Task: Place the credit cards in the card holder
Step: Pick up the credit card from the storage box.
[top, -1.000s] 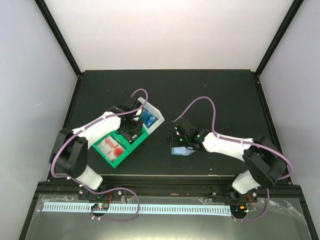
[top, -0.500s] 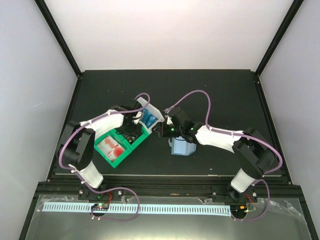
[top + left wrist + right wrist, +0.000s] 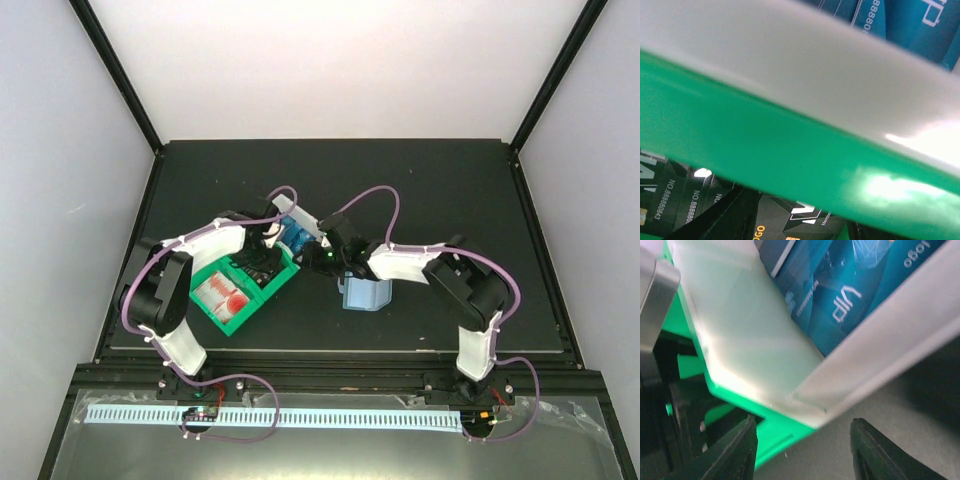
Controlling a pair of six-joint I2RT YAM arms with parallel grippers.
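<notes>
Black credit cards lie in the green bin beside red-and-white cards. Blue credit cards sit in the white bin. The light teal card holder rests on the mat right of the bins. My left gripper is low in the green bin; its dark fingers stand apart at either side of a black card, open. My right gripper is open at the white bin's near corner, just left of the card holder, holding nothing.
The green wall and white wall fill the left wrist view very close up. Both bins touch each other at the mat's middle left. Black frame rails border the dark mat.
My right arm has swung left from above the card holder to the white bin's corner. My left gripper has shifted slightly inside the green bin.
</notes>
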